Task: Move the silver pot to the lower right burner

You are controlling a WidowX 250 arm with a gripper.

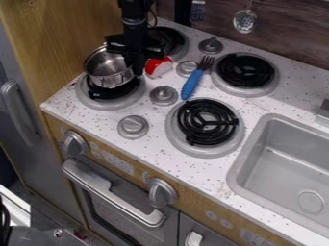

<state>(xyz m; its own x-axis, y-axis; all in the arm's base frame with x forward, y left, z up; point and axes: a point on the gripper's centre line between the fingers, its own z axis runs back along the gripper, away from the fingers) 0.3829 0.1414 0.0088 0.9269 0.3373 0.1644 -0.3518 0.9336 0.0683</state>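
Over at the upper left, the black gripper [137, 71] hangs by the right rim of the silver pot [110, 79]. I can't tell whether it's open or closed.

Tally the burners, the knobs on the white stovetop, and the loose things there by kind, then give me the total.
Burners: 4
Stovetop knobs: 4
Silver pot: 1
Blue-handled fork: 1
Red-and-white object: 1
Total: 11
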